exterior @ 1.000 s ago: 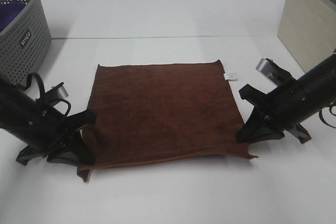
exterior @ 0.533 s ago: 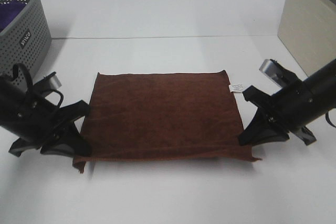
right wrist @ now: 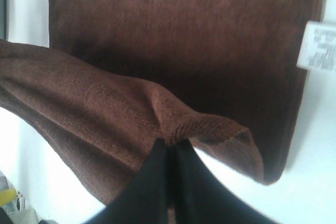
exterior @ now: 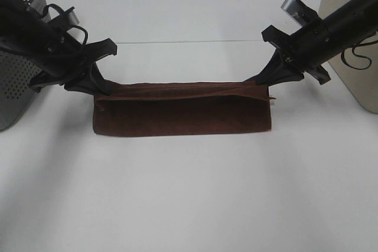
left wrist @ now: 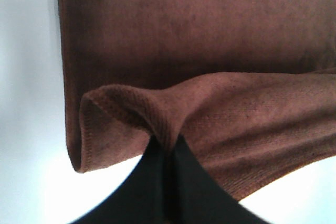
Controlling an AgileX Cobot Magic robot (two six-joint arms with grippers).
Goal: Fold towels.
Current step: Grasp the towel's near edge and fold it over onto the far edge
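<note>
Now my left claw (exterior: 106,90) and right claw (exterior: 260,81) pinch the towel (exterior: 183,119).
Both clamped tight on its lifted edge; white table (exterior: 189,199) wide around.

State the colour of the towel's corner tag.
White, faintly printed; the tag on the towel shows best in the right wrist view.

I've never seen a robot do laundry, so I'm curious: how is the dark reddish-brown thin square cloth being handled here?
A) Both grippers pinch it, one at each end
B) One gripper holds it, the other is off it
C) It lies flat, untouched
A: the left gripper and the right gripper each clamp an end of the dark reddish-brown cloth, shut jaws on fabric in both wrist views.
</note>
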